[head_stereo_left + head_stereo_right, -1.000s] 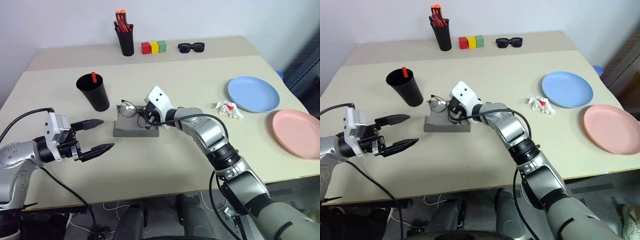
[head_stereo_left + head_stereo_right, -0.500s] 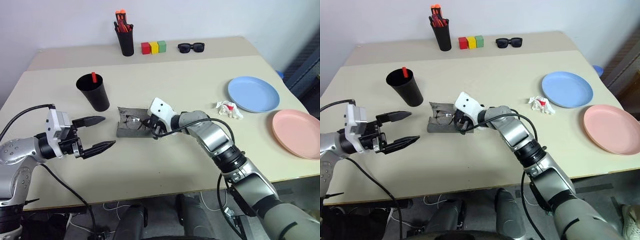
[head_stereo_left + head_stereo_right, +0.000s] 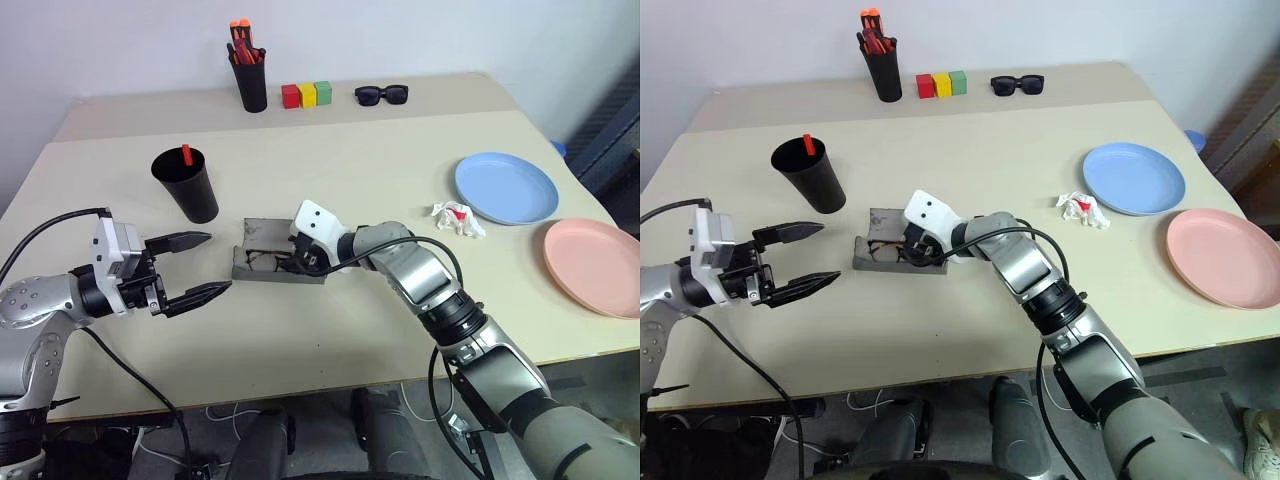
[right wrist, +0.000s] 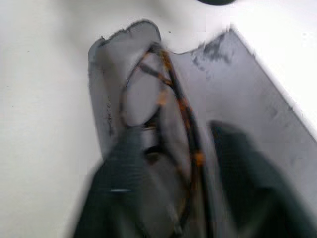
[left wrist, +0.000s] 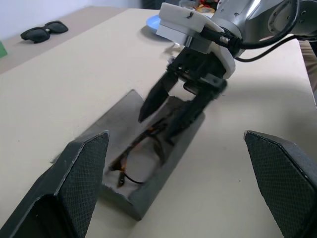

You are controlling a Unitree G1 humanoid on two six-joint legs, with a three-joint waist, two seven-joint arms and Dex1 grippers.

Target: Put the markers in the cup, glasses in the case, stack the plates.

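Right claw (image 5: 171, 116) hangs over the open grey case (image 3: 277, 262) near the middle of the surface (image 3: 400, 170), its two black fingers parted, one on each side of the glasses (image 5: 138, 153). From these pictures it looks as though the glasses now lie loose in the case's trough and are not pinched, though the right wrist view is too blurred to be sure nothing touches. The case's long axis runs across the surface from the robot's left to its right, and the glasses lie along that same line, towards the left end. The raised lid flap stands on the far side, so closing it would likely mean folding it towards the robot. Left claw (image 3: 195, 268) waits with its fingers spread wide, just beside the case's left end and well clear of it; it points along the case, so it is the nearer arm to steady or shut that end. The black cup (image 3: 188, 184) stands just beyond the case to the left, with a red-ended marker (image 3: 186, 153) upright inside. The blue plate (image 3: 506, 187) and the pink plate (image 3: 594, 265) lie apart on the right, not yet stacked.
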